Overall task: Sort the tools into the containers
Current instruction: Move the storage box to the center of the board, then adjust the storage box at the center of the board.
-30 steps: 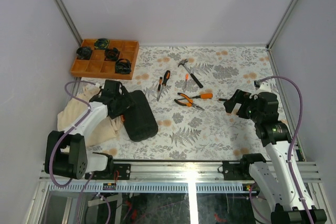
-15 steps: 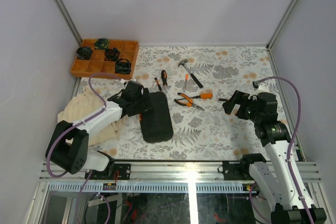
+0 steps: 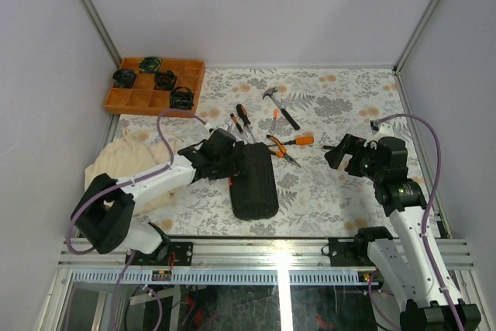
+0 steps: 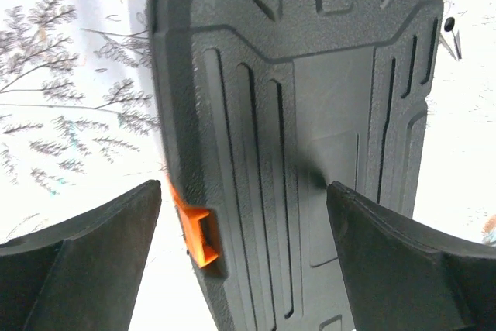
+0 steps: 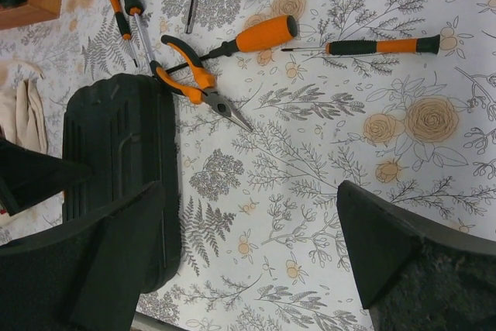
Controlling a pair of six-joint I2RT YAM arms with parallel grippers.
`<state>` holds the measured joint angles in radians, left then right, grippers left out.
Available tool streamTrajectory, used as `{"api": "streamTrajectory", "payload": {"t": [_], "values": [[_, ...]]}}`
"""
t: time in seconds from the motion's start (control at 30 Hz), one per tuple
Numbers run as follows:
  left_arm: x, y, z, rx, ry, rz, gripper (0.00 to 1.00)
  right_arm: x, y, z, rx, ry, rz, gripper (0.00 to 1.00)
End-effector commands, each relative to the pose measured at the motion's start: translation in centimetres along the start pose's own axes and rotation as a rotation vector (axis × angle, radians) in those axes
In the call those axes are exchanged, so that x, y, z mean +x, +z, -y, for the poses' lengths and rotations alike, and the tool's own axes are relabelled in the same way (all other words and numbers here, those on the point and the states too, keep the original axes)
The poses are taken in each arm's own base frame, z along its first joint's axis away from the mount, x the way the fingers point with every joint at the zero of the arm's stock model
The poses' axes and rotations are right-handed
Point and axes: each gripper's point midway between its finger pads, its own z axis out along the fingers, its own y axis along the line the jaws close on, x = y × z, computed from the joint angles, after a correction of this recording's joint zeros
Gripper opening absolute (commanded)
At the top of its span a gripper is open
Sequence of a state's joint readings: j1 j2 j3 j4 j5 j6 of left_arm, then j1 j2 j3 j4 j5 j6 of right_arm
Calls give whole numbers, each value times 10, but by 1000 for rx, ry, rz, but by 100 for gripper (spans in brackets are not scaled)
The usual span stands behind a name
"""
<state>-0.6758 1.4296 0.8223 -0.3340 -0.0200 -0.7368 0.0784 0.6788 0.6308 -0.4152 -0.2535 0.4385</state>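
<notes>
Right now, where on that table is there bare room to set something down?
Free: far right corner past the hammer; near stretch between tool case and right gripper. Crowded: screwdrivers and pliers at the case's far end.

left hand (image 3: 229, 160) spread wide | right hand (image 3: 336, 156) spread wide, hovering
</notes>
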Motion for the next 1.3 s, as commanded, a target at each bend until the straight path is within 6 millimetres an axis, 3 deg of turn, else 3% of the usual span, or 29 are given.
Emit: {"api": "streamTrajectory", "payload": {"t": [0.0,0.13,0.27,0.53,0.63,0.8,1.07,1.27], "values": [[-20,-24,1,-25,-5,85,87,-19,0,2,33,31,86,99],[-43,-51,-1,-40,6,203,100,-26,-1,12,88,22,111,99],[-51,-67,-9,-32,-15,269,100,-22,3,15,97,9,91,99],[-28,-62,-17,80,-92,207,100,11,23,-32,-208,100,-81,99],[-19,-60,-15,127,-87,188,100,22,30,-44,-234,111,-114,99],[-9,-56,-11,190,-82,172,89,45,38,-75,-273,51,-173,100],[-5,-50,-14,203,-103,177,77,69,53,-108,-319,-6,-237,82],[-2,-46,-15,210,-86,176,66,83,63,-130,-354,-36,-269,79]]}}
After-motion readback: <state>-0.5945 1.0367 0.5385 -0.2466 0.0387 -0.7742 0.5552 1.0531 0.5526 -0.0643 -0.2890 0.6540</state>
